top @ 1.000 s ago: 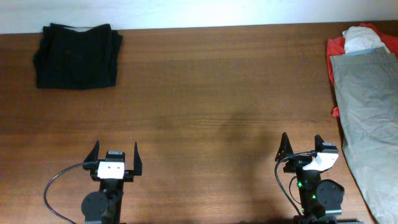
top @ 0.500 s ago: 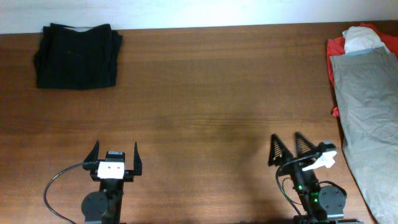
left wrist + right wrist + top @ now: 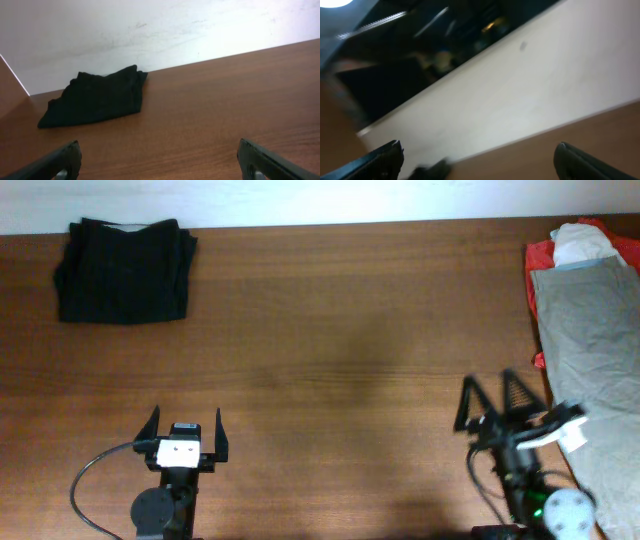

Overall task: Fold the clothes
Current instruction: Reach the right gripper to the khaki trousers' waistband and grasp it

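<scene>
A: Since the clothes are all soft cotton, how do you think the khaki garment (image 3: 590, 350) will behave when it is lifted?

B: I judge it light and limp. It will sag and slide over itself, so one pinch in the middle would only make a bundle. It is better to take it at two points of a firm border, probably the thicker band at its far end, or the two corners of the hem.

A: Where does it lie?

B: Flat along the right edge of the desk (image 3: 340, 310), from the far right corner toward the near edge. At that corner it partly covers a red garment (image 3: 540, 252) and a white garment (image 3: 582, 242). The black garment (image 3: 125, 268) rests at the far left corner and looks already folded.

A: And the tools?

B: The left tool (image 3: 186, 425) stands at the near edge, on the left side, its jaws spread wide and holding nothing. The right tool (image 3: 492, 395) is near the near right corner, just beside the inner border of the khaki garment, also spread and empty.

A: What do the wrist cameras add?

B: The left wrist view shows the black garment from low down, as a low heap of layers, which the overhead view flattens. The right wrist view is blurred: wall, a strip of desk, the room beyond and a bit of the black garment. Only the overhead view shows the right pile.
</scene>
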Available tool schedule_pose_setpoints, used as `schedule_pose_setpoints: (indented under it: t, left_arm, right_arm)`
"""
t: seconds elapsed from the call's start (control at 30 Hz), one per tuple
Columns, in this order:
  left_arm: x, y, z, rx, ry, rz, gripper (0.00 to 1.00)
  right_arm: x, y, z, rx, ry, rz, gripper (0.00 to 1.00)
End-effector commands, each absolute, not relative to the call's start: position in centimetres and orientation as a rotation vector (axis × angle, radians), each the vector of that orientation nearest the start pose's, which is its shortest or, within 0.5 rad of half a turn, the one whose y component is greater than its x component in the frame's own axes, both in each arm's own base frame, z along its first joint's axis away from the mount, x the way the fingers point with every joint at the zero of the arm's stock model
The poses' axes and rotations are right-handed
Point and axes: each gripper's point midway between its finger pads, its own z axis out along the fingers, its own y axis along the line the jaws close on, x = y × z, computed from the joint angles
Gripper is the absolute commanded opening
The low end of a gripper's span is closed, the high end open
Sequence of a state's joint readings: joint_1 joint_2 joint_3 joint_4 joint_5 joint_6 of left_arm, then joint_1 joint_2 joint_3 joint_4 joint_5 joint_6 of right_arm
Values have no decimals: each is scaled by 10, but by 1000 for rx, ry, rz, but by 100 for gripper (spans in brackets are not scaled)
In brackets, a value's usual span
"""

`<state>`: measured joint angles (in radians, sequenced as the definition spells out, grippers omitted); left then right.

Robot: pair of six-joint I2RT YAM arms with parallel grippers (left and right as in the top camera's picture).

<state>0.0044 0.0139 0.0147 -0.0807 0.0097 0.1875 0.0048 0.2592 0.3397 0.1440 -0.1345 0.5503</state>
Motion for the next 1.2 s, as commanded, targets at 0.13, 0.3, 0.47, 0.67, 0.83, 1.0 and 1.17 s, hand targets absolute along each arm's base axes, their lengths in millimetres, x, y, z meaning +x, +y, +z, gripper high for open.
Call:
schedule_pose_setpoints:
  t: [0.13, 0.3, 0.47, 0.67, 0.83, 1.0, 1.17]
  left_arm:
    - [246, 2, 156, 160, 1646, 157, 99]
    - [246, 2, 156, 160, 1646, 157, 99]
    - [246, 2, 156, 160, 1646, 157, 99]
    - [246, 2, 156, 160, 1646, 157, 99]
    - [246, 2, 156, 160, 1646, 157, 99]
    - [246, 2, 156, 160, 1646, 157, 99]
    - [246, 2, 156, 160, 1646, 157, 99]
  right_arm:
    - [339, -62, 355, 420, 1637, -160, 99]
    - [416, -119, 328, 558, 1872, -356, 99]
    - [457, -166, 273, 614, 2067, -486, 99]
    - [496, -192, 194, 349, 2274, -685, 99]
    - [526, -203, 124, 305, 2389, -737, 99]
    - [526, -224, 67, 308, 2484, -927, 99]
    - [533, -227, 45, 294, 2487, -894, 100]
